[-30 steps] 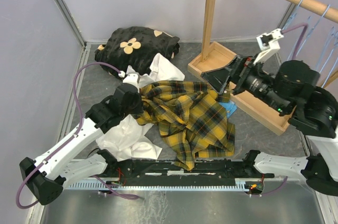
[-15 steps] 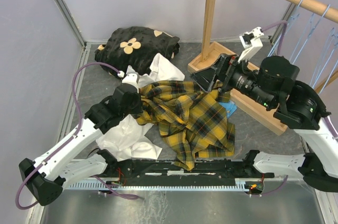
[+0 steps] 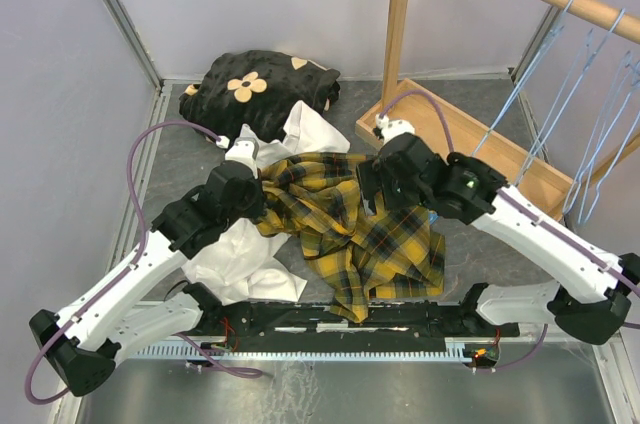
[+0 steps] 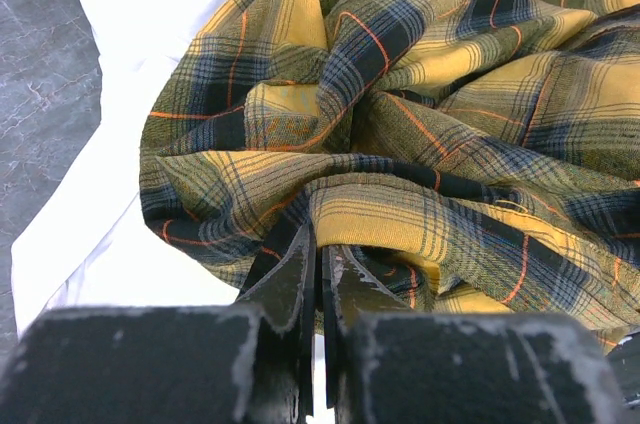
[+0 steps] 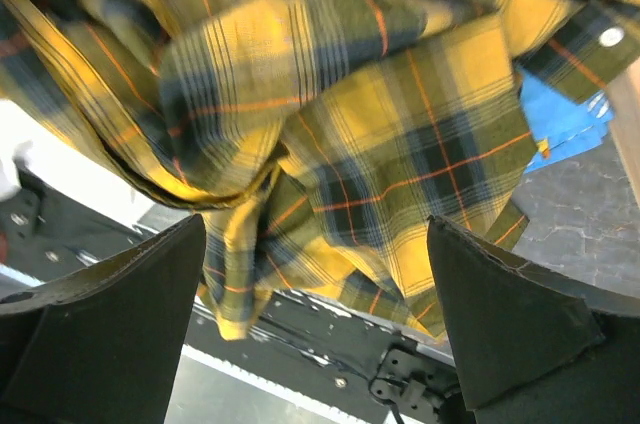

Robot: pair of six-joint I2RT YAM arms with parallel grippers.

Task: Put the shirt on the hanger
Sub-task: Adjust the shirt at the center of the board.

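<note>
The yellow-and-black plaid shirt (image 3: 355, 234) lies crumpled on the table between the arms. My left gripper (image 3: 262, 204) is at the shirt's left edge. In the left wrist view its jaws (image 4: 321, 249) are shut, with the tips tucked into a fold of the shirt (image 4: 420, 124). My right gripper (image 3: 373, 191) hovers over the shirt's upper middle. In the right wrist view it (image 5: 315, 274) is open wide and empty above the shirt (image 5: 350, 114). Several pale-blue wire hangers, among them one hanger (image 3: 527, 74), hang on the wooden rail at the right, apart from both grippers.
A white garment (image 3: 240, 254) lies under the shirt's left side. A black cloth with cream flowers (image 3: 260, 79) is at the back left. The wooden rack's post (image 3: 398, 24) and base (image 3: 500, 159) stand at the back right. A blue item (image 5: 570, 119) peeks from under the shirt.
My right arm has swung down and left from beside the rack to just above the shirt, its gripper open. My left arm has stayed at the shirt's left edge.
</note>
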